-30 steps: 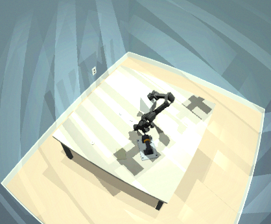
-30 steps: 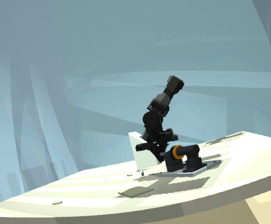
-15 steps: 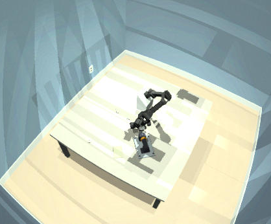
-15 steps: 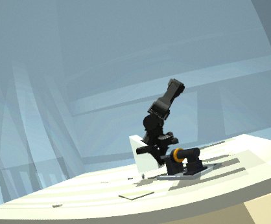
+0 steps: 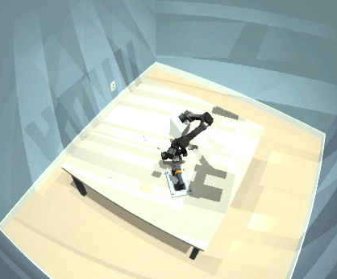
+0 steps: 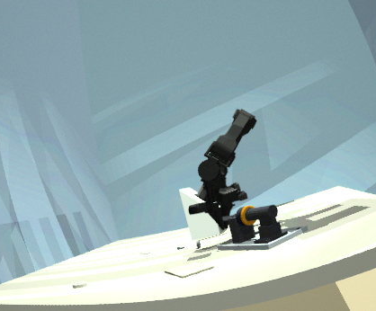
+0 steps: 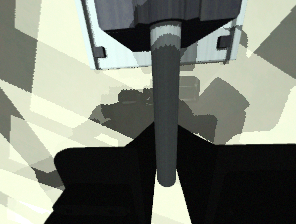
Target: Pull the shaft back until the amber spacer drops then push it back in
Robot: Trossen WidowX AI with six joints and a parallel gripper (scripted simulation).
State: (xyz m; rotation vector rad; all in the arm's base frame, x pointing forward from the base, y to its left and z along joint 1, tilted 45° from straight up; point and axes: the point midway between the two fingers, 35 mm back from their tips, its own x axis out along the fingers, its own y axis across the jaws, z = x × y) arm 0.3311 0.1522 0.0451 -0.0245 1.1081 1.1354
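A grey shaft (image 7: 166,95) runs out of a dark block (image 7: 200,10) at the top of the wrist view, down between my fingers. My gripper (image 5: 176,160) (image 6: 224,225) (image 7: 162,125) is shut on it, with the shaft's free end showing between the fingers. The amber spacer (image 5: 178,172) (image 6: 249,222) is a ring upright around the shaft line, in the gap between a dark block (image 6: 242,232) on my gripper's side and the far block (image 6: 270,229) with its thick dark cylinder (image 6: 262,212). Other spacers cannot be made out, nor can the shaft inside the blocks.
The blocks stand on a pale base plate (image 5: 169,183) (image 6: 246,246) (image 7: 135,61). A thin flat square (image 5: 146,186) (image 6: 189,271) and a small round disc (image 5: 110,173) (image 6: 79,285) lie on the table. A white upright panel (image 6: 199,220) stands behind the arm in the exterior view.
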